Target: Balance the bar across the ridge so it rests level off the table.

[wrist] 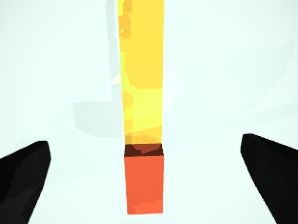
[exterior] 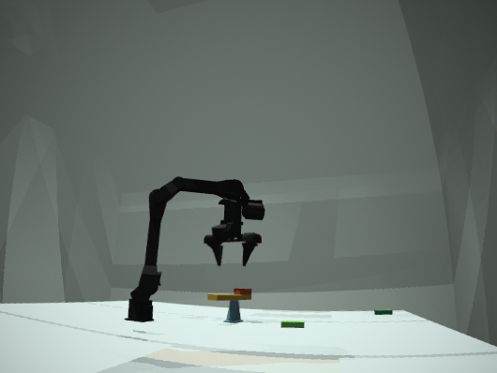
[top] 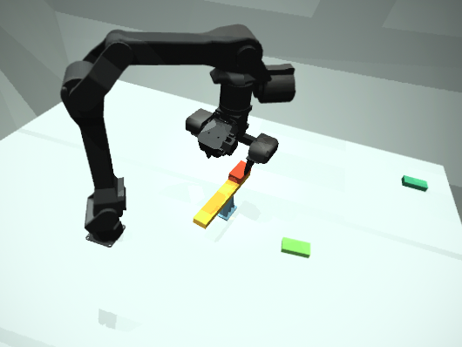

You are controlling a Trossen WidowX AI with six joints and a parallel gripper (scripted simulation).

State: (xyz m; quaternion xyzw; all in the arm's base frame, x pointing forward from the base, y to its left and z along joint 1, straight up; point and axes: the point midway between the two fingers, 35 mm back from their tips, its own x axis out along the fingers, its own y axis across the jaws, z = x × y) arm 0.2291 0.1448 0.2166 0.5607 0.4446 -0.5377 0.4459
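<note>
A yellow bar [top: 214, 201] [exterior: 221, 297] [wrist: 144, 65] lies across the top of the blue-grey ridge [top: 227, 210] [exterior: 233, 312]. In the exterior view the bar looks about level, with both ends clear of the table [top: 183, 283] [exterior: 263, 339]. A red block [top: 239, 172] [exterior: 243, 291] [wrist: 144, 185] sits on one end of the bar. My gripper [top: 227, 165] [exterior: 232, 265] [wrist: 147, 146] is open and empty above the bar, its fingertips apart from bar and block. In the wrist view the fingers stand wide on either side. The ridge is hidden there.
A light green block [top: 295, 248] [exterior: 293, 324] lies on the table to the right of the ridge. A dark green block [top: 414, 183] [exterior: 383, 312] lies farther off, near the far right edge. The arm's base stands left of the ridge.
</note>
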